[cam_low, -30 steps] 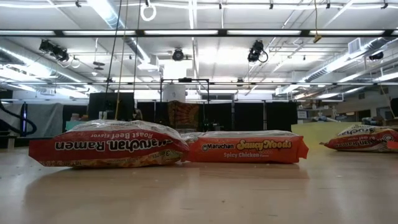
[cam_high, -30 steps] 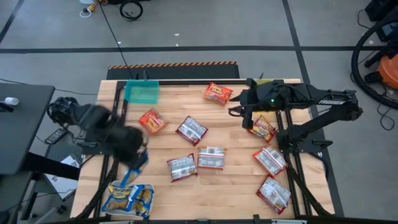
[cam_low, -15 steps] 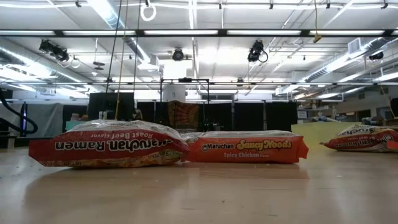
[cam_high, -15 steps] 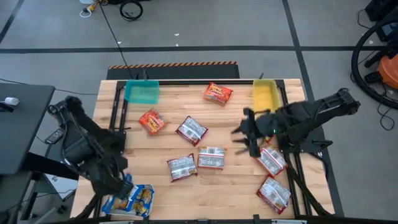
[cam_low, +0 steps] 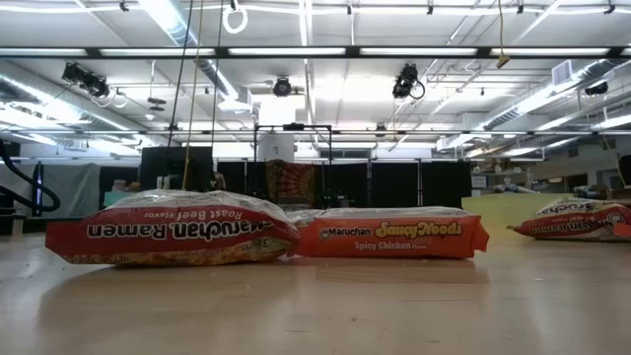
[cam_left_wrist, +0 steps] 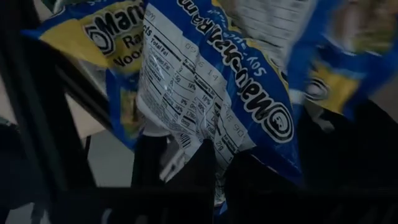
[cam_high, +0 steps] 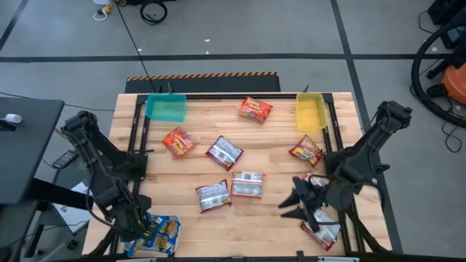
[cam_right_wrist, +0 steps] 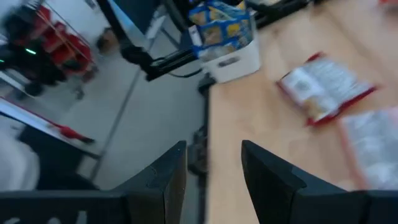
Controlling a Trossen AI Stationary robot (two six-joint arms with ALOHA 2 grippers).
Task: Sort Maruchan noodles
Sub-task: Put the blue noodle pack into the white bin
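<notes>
My left gripper (cam_high: 142,224) is at the table's near left corner, over the white tray (cam_high: 169,249) that holds blue-and-yellow packets (cam_high: 160,231). It is shut on a blue-and-yellow packet (cam_left_wrist: 211,93). My right gripper (cam_high: 293,205) is open and hovers over the near right part of the table, beside two red-and-white packets (cam_high: 324,227). It touches nothing. Orange packets (cam_high: 255,109) and red-and-white packets (cam_high: 223,153) lie flat on the wood. The low view shows a red packet (cam_low: 168,232) and an orange one (cam_low: 394,235). My left gripper pinches the blue-and-yellow packet by one end (cam_left_wrist: 205,146), which runs down between the two dark fingers (cam_left_wrist: 149,165). The fingers come from above, over the white tray. The packet's other end spreads out over the packets in the tray; whether it rests on them I cannot tell.
A teal tray (cam_high: 166,108) sits at the far left and a yellow tray (cam_high: 309,111) at the far right. Black arm frames run along both table sides. The right wrist view shows the white tray (cam_right_wrist: 233,59) and a red-and-white packet (cam_right_wrist: 323,93).
My left gripper has carried the blue-and-yellow packet toward the near edge and down over the white tray. My right arm has swung from the far right, by the yellow tray, toward the near edge, its gripper staying open.
</notes>
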